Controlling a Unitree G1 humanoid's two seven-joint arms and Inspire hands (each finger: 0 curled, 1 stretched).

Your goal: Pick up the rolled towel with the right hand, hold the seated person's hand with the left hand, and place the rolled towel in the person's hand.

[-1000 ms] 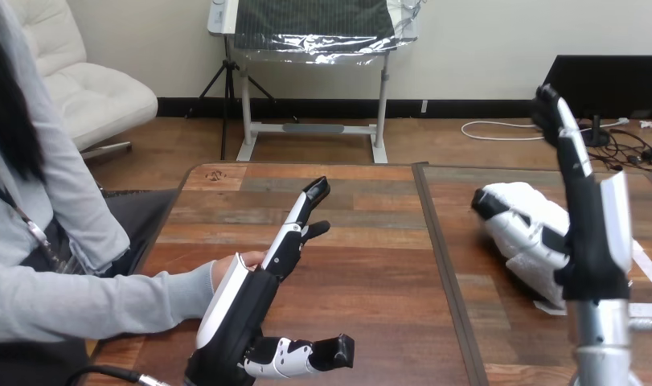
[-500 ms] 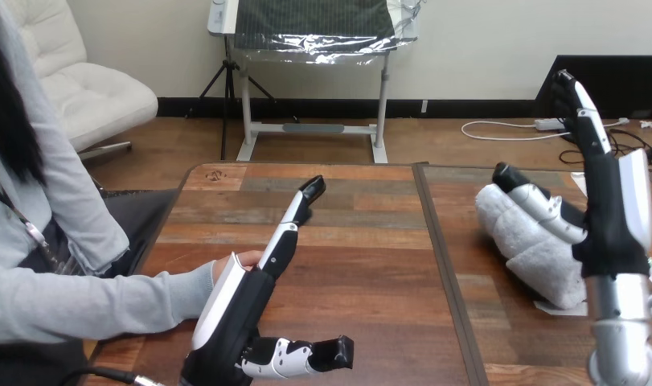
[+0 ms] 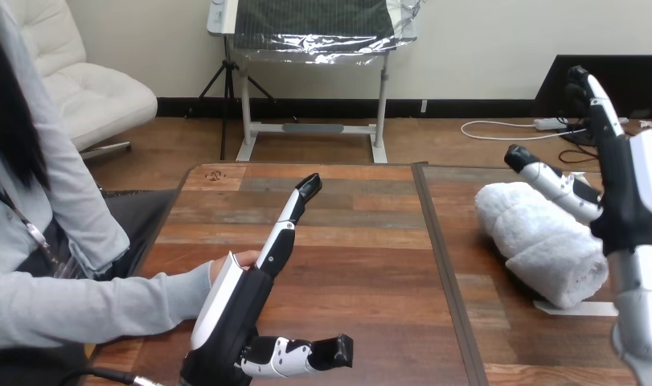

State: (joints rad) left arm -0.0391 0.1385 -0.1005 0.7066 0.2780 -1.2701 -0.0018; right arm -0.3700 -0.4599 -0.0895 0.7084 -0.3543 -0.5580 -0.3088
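Fingers [image 3: 602, 112] straight, right hand [image 3: 628, 205] stands beside the rolled towel [image 3: 531, 233].

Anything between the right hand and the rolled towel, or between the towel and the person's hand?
Nothing between the right hand and the rolled towel; the hand is open just beside it. The table toward the person's hand is bare, but the left hand stands on the towel's side of it.

The right hand [image 3: 621, 205] stands spread by the rolled towel [image 3: 538, 240], left hand [image 3: 240, 304] by the person's hand [image 3: 235, 260].
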